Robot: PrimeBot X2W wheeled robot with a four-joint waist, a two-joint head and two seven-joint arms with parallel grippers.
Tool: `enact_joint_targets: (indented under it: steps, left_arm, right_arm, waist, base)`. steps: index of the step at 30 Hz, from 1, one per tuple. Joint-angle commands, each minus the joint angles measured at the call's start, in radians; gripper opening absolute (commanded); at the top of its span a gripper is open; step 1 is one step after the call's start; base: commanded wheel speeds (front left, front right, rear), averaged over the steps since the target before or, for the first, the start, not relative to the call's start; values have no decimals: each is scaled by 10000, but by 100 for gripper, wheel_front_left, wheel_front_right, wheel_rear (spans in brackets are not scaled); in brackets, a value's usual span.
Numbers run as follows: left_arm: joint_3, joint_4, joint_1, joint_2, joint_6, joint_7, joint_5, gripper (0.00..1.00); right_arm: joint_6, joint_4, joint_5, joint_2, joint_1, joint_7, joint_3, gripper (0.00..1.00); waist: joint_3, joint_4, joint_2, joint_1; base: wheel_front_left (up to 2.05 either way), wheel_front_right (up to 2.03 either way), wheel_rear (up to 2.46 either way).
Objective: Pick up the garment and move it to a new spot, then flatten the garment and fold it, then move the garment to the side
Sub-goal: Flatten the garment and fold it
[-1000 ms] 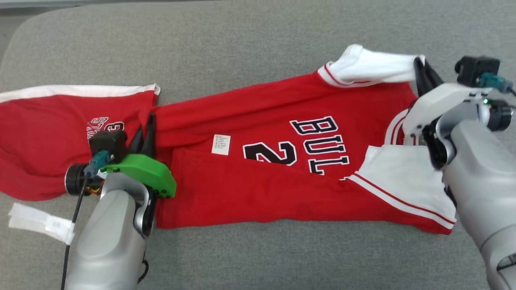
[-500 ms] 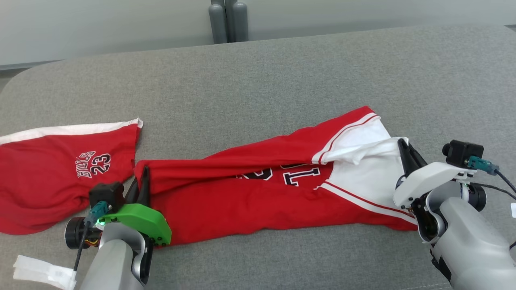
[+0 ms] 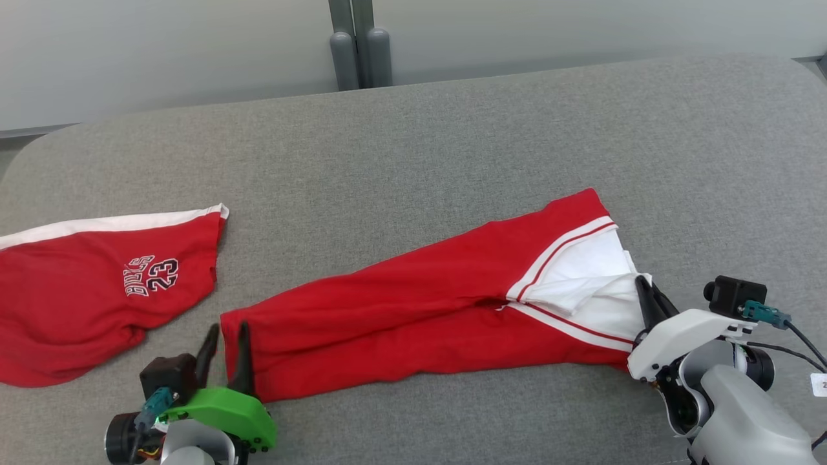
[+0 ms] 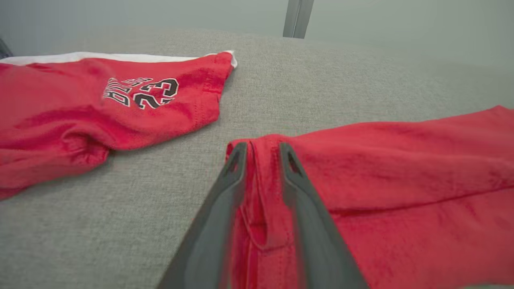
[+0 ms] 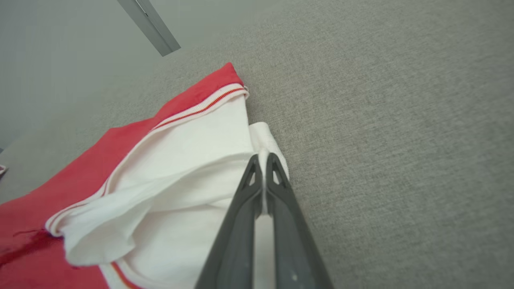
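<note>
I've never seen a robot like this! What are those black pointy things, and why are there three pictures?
The black pointy things are the robot's grippers, its two-fingered hands. One picture is from a camera on its head, looking down at a grey padded surface. The other two come from cameras on its wrists, looking along the fingers. A red jersey, folded into a long strip, lies in the middle; red shorts lie to its left. The right gripper pinches the jersey's white part. The left gripper is open, with the jersey's red edge between its fingers.
</note>
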Motion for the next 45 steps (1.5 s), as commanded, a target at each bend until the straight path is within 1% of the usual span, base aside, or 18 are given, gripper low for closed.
enact_joint_targets:
  steps: [1,4,7,9,14,17,20,25,26,27,28,29,31,33,35,38,42,45]
  left_arm:
    - [122,-241,172,22,120,4,-26,100]
    - [217,-716,522,1,338,4,-160,100]
    - [37,-1035,771,-1,513,4,-480,100]
    - [-77,-1144,854,1,627,4,-551,100]
    - [-354,-1373,852,2,852,4,-801,100]
    - [-424,-1448,801,3,916,4,-921,100]
    - [-479,-1498,793,3,937,4,-950,100]
    - [-442,-1529,776,2,974,4,-934,100]
    - [-431,-1530,771,2,978,4,-925,100]
    - [-423,-1525,765,2,982,4,-916,100]
    - [-422,-1524,757,2,983,4,-903,100]
    - [-427,-1520,747,2,980,4,-884,100]
    - [-438,-1499,749,2,972,4,-862,100]
    - [-451,-1490,745,1,958,4,-877,100]
    - [-464,-1475,740,1,946,4,-907,100]
    - [-569,-1433,677,1,884,4,-950,100]
    - [-757,-1475,522,0,873,4,-1003,100]
    - [-848,-1497,513,1,897,4,-1002,100]
  right_arm:
    - [-15,60,-123,30,74,-73,-40,100]
    - [-15,-52,-327,32,-89,-85,-230,100]
    - [-15,-300,-732,-28,-195,-69,-676,100]
    - [-15,-244,-890,112,-180,-68,-863,100]
    - [-15,559,-1335,310,-450,232,-787,100]
    - [-15,1094,-1550,339,-551,381,-737,100]
    - [-15,1610,-1631,508,-580,619,-679,100]
    - [22,1820,-1427,903,-466,936,-251,100]
    - [24,1813,-1384,948,-428,1003,-152,96]
    - [31,1795,-1323,985,-375,1094,-17,56]
    - [31,1767,-1283,984,-350,1131,76,33]
    - [31,1749,-1246,985,-319,1208,203,0]
    - [27,1749,-1089,968,-260,1329,358,0]
    - [7,1757,-964,819,-249,1329,398,0]
    - [-10,1803,-756,730,-301,1189,304,0]
    - [-30,1909,-399,437,-451,846,-48,0]
    - [-79,2090,-231,-41,-697,284,-506,0]
    - [-58,2133,-187,-224,-872,68,-802,0]
  waist:
    - [21,17,-1,0]
    - [79,74,-1,0]
    - [139,226,-1,0]
    - [159,317,-1,0]
    - [263,629,-1,0]
    - [332,799,-1,0]
    - [389,914,-1,0]
    - [462,1037,-1,0]
    - [461,1049,-1,0]
    - [463,1062,-1,0]
    - [465,1070,-1,0]
    - [463,1081,-1,0]
    - [448,1094,-1,0]
    - [448,1111,-1,0]
    - [442,1122,-1,0]
    - [438,1135,-1,0]
    - [396,1084,-1,0]
    - [378,976,-1,0]
  base:
    - [0,0,0]
    - [0,0,0]
    - [0,0,0]
    - [0,0,0]
    - [0,0,0]
    - [0,0,0]
    - [0,0,0]
    - [0,0,0]
    - [0,0,0]
    - [0,0,0]
    - [0,0,0]
    - [0,0,0]
    - [0,0,0]
    - [0,0,0]
    - [0,0,0]
    - [0,0,0]
    - [0,0,0]
    - [0,0,0]
